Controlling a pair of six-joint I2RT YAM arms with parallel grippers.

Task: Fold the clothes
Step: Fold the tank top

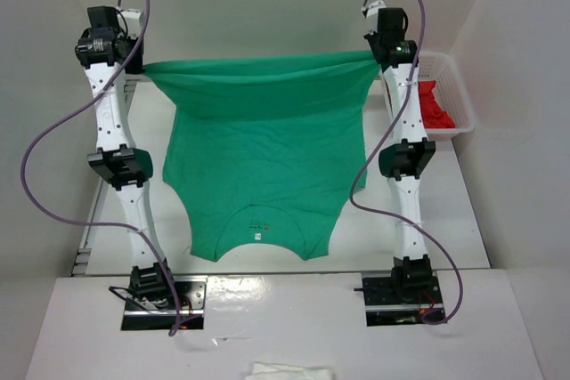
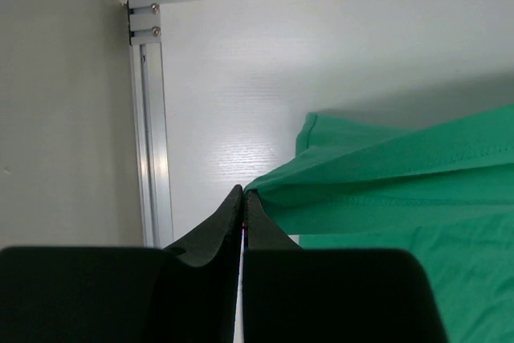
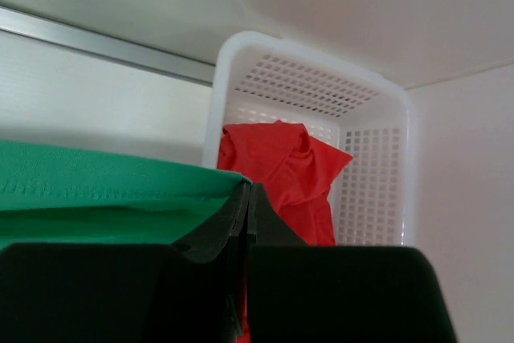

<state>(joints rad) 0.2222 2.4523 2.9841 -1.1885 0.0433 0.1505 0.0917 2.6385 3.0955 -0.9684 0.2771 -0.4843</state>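
Observation:
The clothes, a plain green T-shirt (image 1: 258, 166), lie spread on the white table with the neck and its small white label (image 1: 259, 237) toward the arm bases. The far hem is lifted and stretched between both grippers. My left gripper (image 1: 141, 67) is shut on the hem's left corner (image 2: 265, 186); its tips (image 2: 243, 193) meet on the fabric. At the far right my right gripper (image 1: 381, 58) is shut on the other corner (image 3: 217, 178), the jaws (image 3: 250, 190) pressed together. The raised hem sags slightly between them over the shirt body.
A white perforated basket (image 1: 456, 95) stands at the far right, holding a red garment (image 1: 434, 104), close beside my right gripper. An aluminium rail (image 2: 152, 158) runs along the table's left edge and the back. Enclosure walls close in on both sides. A white cloth (image 1: 289, 371) lies at the near edge.

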